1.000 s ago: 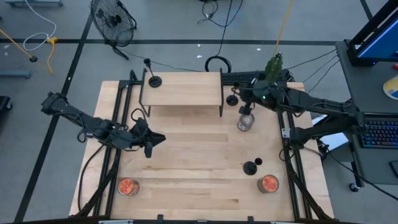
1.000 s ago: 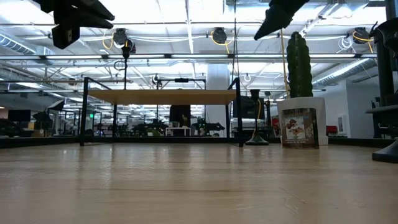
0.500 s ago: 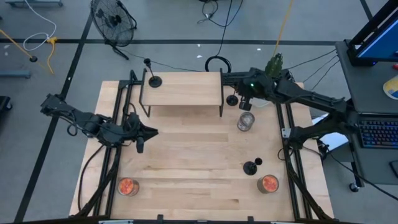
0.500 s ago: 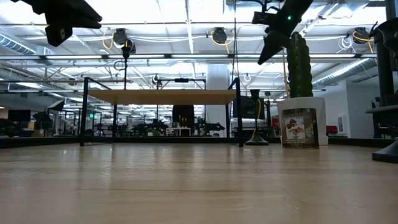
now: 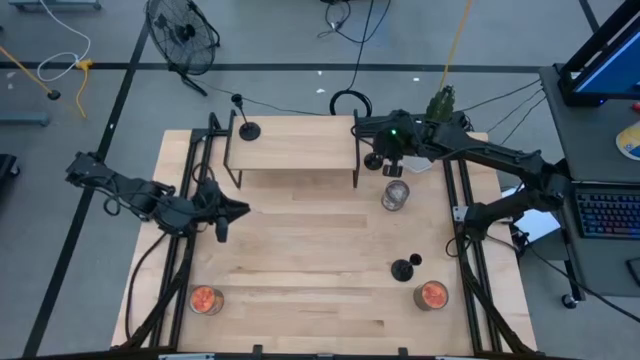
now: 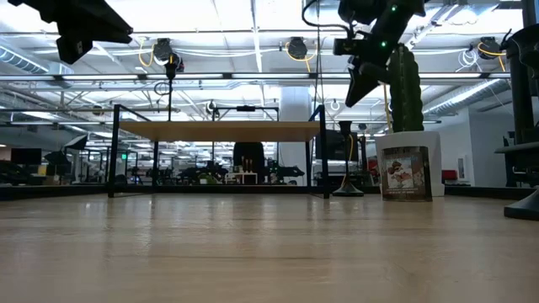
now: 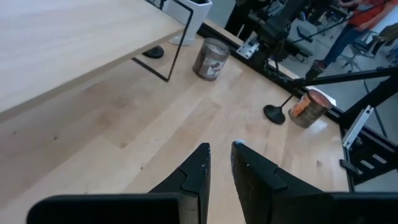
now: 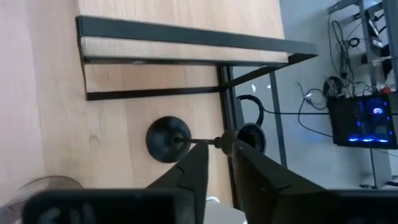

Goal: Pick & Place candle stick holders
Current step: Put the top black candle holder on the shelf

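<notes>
right claw [image 8: 216,163] partly hiding candle holder [image 8: 169,139]

Bright, even light falls from the ceiling lamps [image 6: 296,48], which glare white above the small shelf [image 6: 221,130]. The tabletop [image 5: 300,250] under it is evenly lit with only faint shadows. Closest to the low camera, the wood blurs.

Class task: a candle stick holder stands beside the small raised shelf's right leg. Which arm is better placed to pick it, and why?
The right. The right gripper hangs directly above that candle stick holder, its stem by the fingertips. The left gripper waits across the table.
</notes>
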{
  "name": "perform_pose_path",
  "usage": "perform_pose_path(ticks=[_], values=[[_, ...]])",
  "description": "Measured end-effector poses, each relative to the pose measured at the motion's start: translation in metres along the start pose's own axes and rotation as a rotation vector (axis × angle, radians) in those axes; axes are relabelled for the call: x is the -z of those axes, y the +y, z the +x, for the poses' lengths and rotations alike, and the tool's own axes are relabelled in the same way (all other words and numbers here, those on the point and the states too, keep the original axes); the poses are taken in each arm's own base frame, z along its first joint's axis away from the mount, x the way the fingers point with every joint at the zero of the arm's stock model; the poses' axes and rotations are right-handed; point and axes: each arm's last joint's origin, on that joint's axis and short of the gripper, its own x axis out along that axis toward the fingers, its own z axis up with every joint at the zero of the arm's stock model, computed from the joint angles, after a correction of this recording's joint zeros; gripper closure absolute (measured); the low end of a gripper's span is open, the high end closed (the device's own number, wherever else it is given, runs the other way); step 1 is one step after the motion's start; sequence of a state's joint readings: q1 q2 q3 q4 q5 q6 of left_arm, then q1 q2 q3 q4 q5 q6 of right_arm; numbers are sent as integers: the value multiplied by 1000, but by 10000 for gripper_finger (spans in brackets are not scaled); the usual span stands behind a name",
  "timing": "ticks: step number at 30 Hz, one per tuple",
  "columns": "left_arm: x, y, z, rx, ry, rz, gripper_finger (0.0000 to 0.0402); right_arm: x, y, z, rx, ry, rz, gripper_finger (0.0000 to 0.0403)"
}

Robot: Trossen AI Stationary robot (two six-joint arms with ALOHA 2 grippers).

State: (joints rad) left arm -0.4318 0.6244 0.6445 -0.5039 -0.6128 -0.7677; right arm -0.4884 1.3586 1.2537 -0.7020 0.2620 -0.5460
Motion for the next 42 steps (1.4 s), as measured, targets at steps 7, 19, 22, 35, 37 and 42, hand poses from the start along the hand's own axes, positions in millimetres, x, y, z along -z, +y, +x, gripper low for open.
perform_pose_path(ticks=[7, 19, 22, 35, 37, 42], values=[[-2, 6, -4, -18, -4, 9, 332, 2, -5, 12, 6, 31, 0, 277], [-1, 8, -4, -29, 6, 12, 332, 0, -5, 36, 13, 75, -3, 267], [-1, 8, -4, -28, 7, 12, 332, 0, -5, 39, 14, 75, 1, 267], [1, 9, -4, -38, 22, 17, 332, 5, -12, 41, 25, 92, 57, 268], [1, 9, -4, -38, 22, 17, 332, 5, -13, 42, 25, 92, 58, 268], [1, 9, -4, -38, 22, 17, 332, 5, -12, 42, 15, 87, 57, 268]])
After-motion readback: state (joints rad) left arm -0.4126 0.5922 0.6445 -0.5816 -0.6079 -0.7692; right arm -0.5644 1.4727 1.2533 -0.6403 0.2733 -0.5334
